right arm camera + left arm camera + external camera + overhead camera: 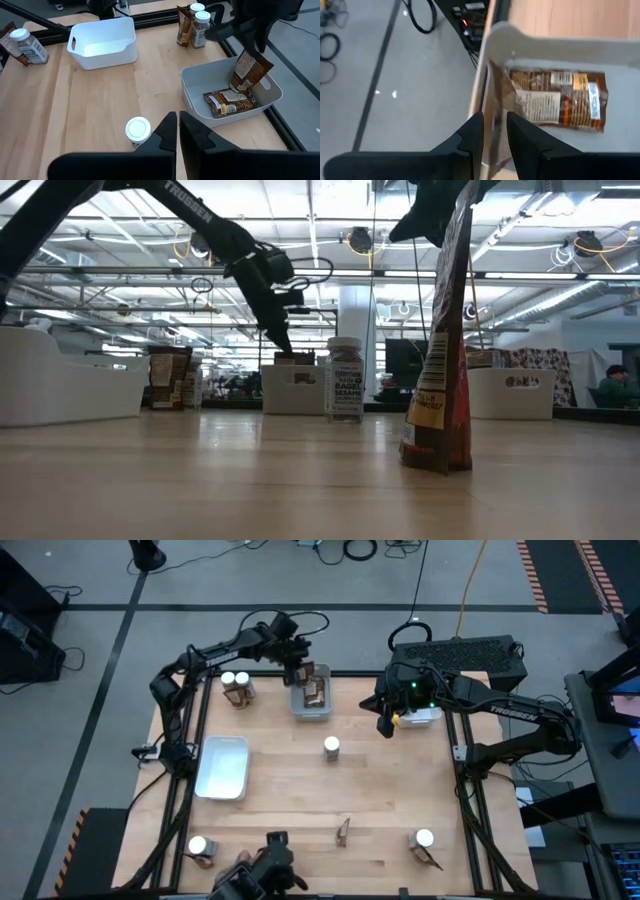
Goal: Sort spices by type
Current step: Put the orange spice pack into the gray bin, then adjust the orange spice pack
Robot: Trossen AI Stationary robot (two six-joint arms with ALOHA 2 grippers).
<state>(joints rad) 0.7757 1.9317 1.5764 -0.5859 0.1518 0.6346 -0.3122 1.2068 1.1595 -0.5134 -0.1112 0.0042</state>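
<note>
Seen from overhead, a pale wooden bench [300, 810] carries three rectangular plastic trays: an empty white tray [223, 766] at the left, a grey tray [310, 695] at the far edge and another by the right gripper. The left gripper [296, 668] hangs over that grey tray, its fingers slightly parted around the top edge of an upright brown packet [248, 67] that leans against the tray wall; whether it grips or has let go cannot be told. The wrist and overhead cameras look inside the tray, where a second glossy, flat brown packet [560, 100] lies label-up on the floor. The right gripper [386, 726] waits clenched and empty at the bench's right far side. The table-height camera shows a crinkled packet [440, 340] standing close on the near side. A white-capped jar [331, 747] stands mid-bench, and two more jars stand with a packet near the far left corner.
</note>
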